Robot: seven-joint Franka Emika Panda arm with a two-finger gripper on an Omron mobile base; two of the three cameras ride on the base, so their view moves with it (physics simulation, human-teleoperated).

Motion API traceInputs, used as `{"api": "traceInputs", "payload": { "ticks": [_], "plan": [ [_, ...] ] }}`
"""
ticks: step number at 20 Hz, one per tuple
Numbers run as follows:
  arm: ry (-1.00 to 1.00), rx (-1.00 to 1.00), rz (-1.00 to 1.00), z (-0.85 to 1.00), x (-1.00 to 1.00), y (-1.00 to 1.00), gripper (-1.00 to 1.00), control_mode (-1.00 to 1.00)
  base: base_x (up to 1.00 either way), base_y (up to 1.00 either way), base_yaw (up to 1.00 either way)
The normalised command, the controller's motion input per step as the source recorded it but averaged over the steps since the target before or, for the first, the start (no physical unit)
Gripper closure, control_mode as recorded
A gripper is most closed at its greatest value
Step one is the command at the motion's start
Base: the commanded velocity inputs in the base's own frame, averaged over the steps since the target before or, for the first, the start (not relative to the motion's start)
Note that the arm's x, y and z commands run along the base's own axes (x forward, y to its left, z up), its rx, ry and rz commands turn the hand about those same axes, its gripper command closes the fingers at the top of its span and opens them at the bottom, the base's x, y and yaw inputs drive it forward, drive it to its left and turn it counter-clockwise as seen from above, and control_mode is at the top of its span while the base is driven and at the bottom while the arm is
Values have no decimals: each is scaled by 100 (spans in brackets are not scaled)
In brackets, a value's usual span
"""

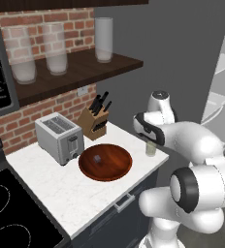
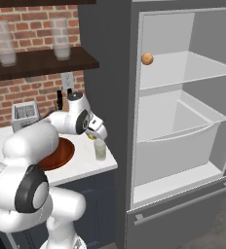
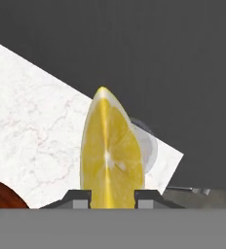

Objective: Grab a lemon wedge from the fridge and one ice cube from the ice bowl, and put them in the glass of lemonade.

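Observation:
My gripper [image 3: 112, 197] is shut on the lemon wedge [image 3: 112, 155], a pale yellow slice standing upright between the two finger tips. Behind the wedge, the rim of the glass of lemonade [image 3: 148, 145] peeks out at the corner of the white counter. In the right base view the gripper [image 2: 93, 135] hangs just above the glass of lemonade [image 2: 100, 150], with the lemon wedge [image 2: 91, 137] in it. The ice bowl [image 1: 105, 162] lies left of the glass of lemonade [image 1: 151, 149] and holds an ice cube [image 1: 99, 159]. The fridge [image 2: 183, 121] stands open to the right.
A round orange fruit [image 2: 147, 59] sits on the fridge's upper shelf. A toaster [image 1: 59, 137] and a knife block [image 1: 94, 121] stand behind the bowl. Tall frosted glasses [image 1: 104, 38] line the wooden wall shelf. A black stove [image 1: 12, 213] borders the counter's left.

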Motion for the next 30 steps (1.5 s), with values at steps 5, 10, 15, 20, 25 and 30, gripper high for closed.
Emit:
{"api": "traceInputs", "payload": {
  "ticks": [5,10,15,20,25,30],
  "plan": [
    [0,10,0,-32,0,-33,100,-100,0,0,0],
    [0,2,1,18,0,-12,100,-100,0,0,0],
    [2,0,0,16,2,2,100,-100,0,0,0],
    [4,0,-1,-5,15,11,100,-100,0,0,0],
    [4,0,0,-12,23,0,100,-100,0,0,0],
    [2,0,0,-2,12,-8,100,-100,0,0,0]
  ]
}}
